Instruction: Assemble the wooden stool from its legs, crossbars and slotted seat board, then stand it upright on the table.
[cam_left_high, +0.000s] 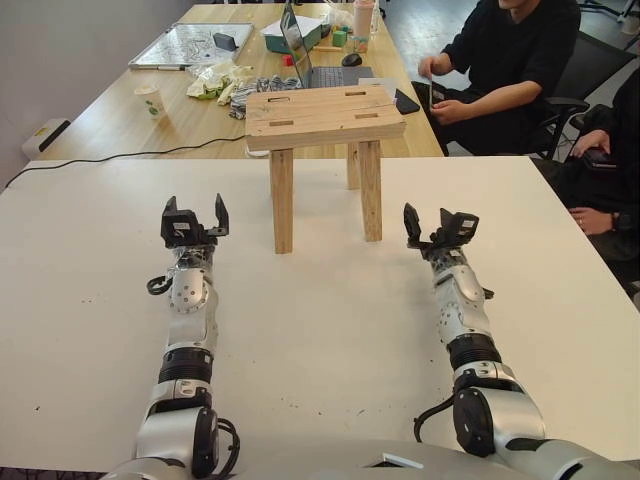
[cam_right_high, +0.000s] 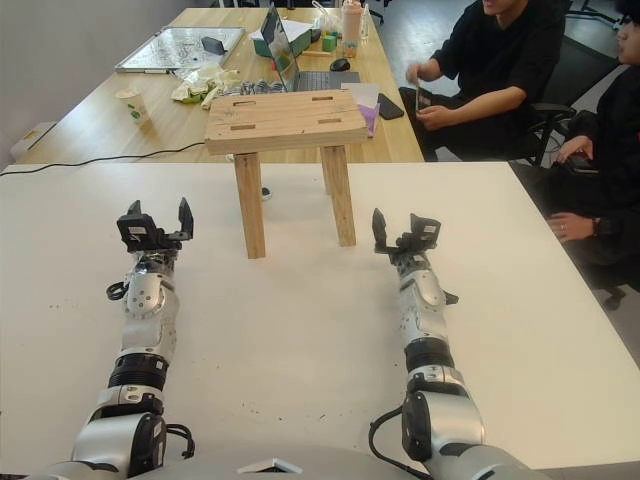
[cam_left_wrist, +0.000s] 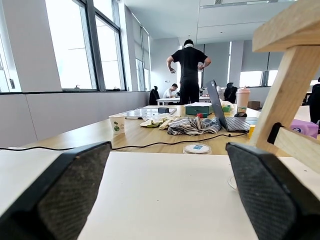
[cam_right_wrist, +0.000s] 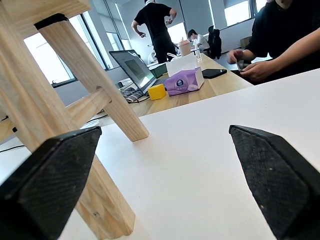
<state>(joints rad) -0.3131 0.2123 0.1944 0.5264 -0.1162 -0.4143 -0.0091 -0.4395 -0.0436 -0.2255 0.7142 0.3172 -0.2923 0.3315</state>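
Left end effector (cam_left_high: 194, 210): fingers spread wide, nothing held. It lies low on the white bench (cam_left_high: 330, 340), left of the stool (cam_left_high: 325, 115) and apart from it. In the left wrist view its two dark pads (cam_left_wrist: 65, 195) frame bare bench top. One slanted stool leg (cam_left_wrist: 285, 95) and a crossbar (cam_left_wrist: 300, 146) rise just past one pad.

Right end effector (cam_left_high: 437, 225): also wide open and empty, on the bench right of the stool, near but not touching. In the right wrist view a leg stands close beside one pad (cam_right_wrist: 45, 190).

The stool stands upright on the bench between the two end effectors. The head views give the top of the seat board (cam_right_high: 285, 118) with four slots. The wrist views give its underside, where the crossbars join the legs. The joints look seated, but a dark mark at some hides the fit.

Behind the bench is a wooden table (cam_left_high: 110, 125) carrying a laptop (cam_left_wrist: 222, 107), a paper cup (cam_left_wrist: 117, 123) and a purple tissue pack (cam_right_wrist: 182, 81).
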